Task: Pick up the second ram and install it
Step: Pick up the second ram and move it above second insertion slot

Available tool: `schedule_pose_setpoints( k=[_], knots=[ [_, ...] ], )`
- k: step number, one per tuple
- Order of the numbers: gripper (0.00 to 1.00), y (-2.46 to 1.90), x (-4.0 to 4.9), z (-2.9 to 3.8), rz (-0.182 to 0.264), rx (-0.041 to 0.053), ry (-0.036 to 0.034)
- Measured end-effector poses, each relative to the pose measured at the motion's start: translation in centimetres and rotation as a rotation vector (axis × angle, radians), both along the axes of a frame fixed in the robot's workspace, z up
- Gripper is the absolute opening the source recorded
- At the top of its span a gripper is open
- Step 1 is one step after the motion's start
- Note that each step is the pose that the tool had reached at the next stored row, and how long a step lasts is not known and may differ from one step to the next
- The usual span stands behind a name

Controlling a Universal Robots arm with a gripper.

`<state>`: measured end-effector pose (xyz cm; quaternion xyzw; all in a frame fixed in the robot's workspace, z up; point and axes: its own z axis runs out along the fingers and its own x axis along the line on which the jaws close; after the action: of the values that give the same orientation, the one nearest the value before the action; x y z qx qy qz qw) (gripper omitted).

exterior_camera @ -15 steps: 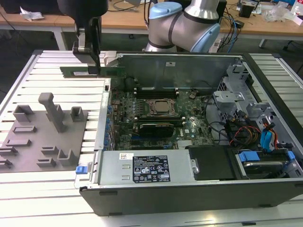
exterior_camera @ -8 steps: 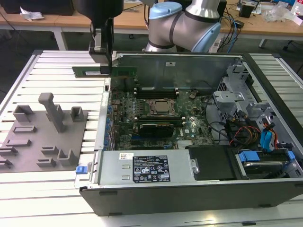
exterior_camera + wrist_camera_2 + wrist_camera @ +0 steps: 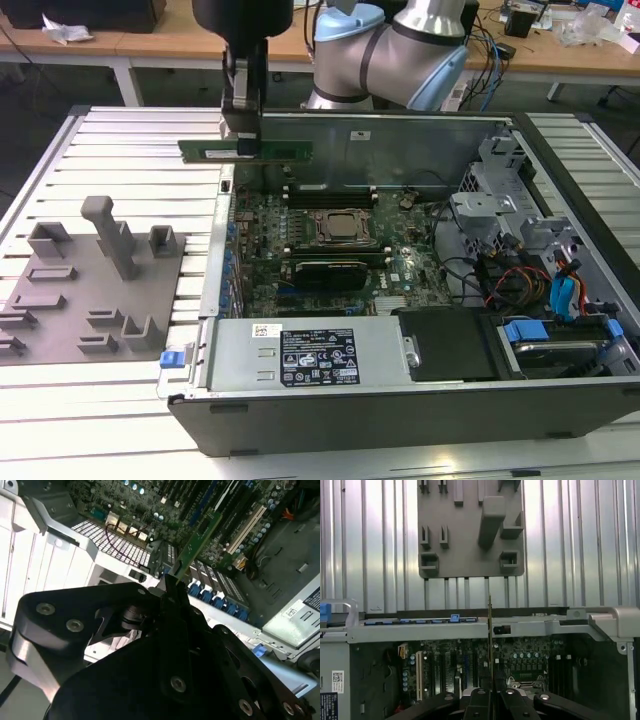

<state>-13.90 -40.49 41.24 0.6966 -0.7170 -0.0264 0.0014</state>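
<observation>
The open computer case [image 3: 400,405] lies on its side on the slatted metal table [image 3: 130,135]. The green motherboard [image 3: 262,245] faces up inside it, with the CPU socket [image 3: 338,227] near the board's middle. In the exterior view, a grey fixture plate [image 3: 60,325] with upright pegs sits on the table at nine o'clock from the case. The silver and blue arm [image 3: 400,45] reaches in from twelve o'clock. Its black gripper [image 3: 243,140] hangs over the case's wall at about eleven o'clock from the socket. The jaws are clamped on the second ram [image 3: 285,150], which is held level in the air above that corner and clear of the board. In both wrist views the stick [image 3: 200,537] [image 3: 490,640] juts out from the pinched fingers [image 3: 175,597] over the motherboard.
</observation>
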Motion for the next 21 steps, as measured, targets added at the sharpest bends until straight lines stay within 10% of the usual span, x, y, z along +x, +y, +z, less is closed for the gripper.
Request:
schedule_pose_setpoints(
  k=[13,17,21],
  knots=[
    [0.13,0.37,4.38,0.00,0.000,0.0007,0.0020],
    [0.13,0.38,4.93,-0.01,0.000,0.0520,0.0026],
    [0.13,0.46,5.78,-0.15,0.000,0.0514,0.0036]
  ],
)
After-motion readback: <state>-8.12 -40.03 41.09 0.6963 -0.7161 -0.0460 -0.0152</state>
